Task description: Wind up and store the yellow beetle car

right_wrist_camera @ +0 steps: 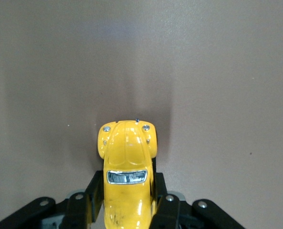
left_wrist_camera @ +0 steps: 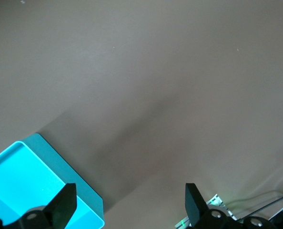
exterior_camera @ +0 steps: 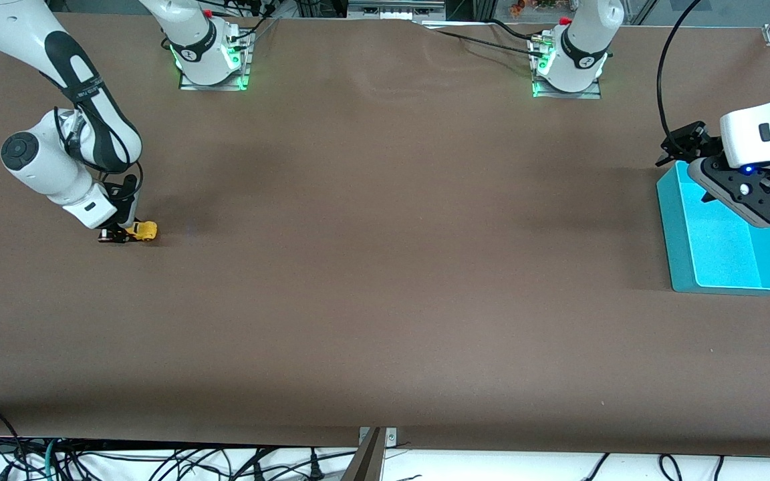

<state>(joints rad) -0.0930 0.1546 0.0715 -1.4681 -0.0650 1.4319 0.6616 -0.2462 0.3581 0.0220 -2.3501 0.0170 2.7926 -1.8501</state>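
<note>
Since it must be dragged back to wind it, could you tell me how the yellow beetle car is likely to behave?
The yellow beetle car looks rigid and glossy, so probably slippery. Its wheels likely roll once the right hand, clamped on its sides, lets go.

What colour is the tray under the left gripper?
Turquoise tray, a brighter cyan inside; the front view shows it best.

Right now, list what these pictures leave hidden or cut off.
- yellow beetle car: rear and wheels, right wrist view, hidden by the right hand shut on it and the frame edge.
- turquoise tray: part of its floor, front view, covered by the open left hand.
- tray, left wrist view: only two corners in frame.
</note>
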